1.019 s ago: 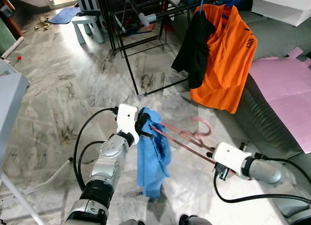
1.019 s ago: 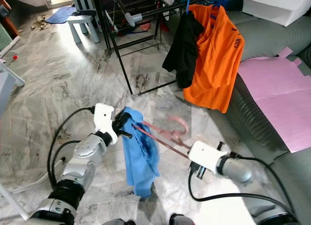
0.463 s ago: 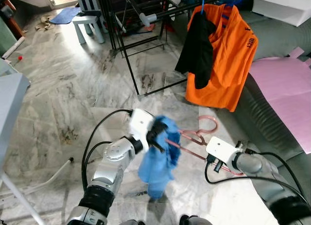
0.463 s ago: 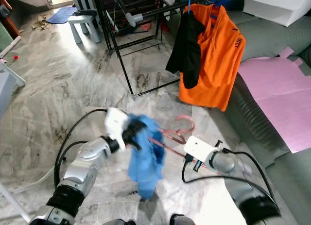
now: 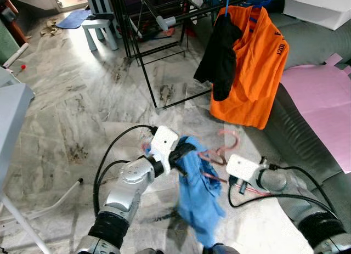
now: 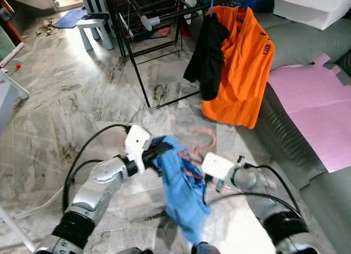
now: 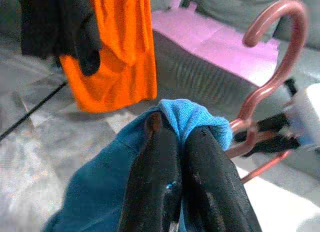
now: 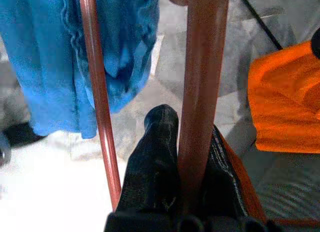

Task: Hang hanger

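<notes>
The pink hanger (image 5: 222,150) hangs in the air above the marble floor (image 5: 71,111), between both grippers, with a blue shirt (image 5: 198,196) draped on it. The right wrist view shows the right gripper (image 8: 187,137) clamped on a hanger bar; in the eye views that grip is blurred. The left gripper (image 7: 177,134) pinches the shirt's fold. Behind stands the rack (image 5: 145,56) with an orange shirt (image 5: 255,67).

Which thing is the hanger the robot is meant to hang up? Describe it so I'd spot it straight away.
Start at the black drying rack with the orange shirt, then drop to the marble floor in front, where the two silver arms meet. Between them is the pink hanger, gripped by the right hand, its hook pointing up. A blue garment is draped on it, pinched by the left hand.
</notes>
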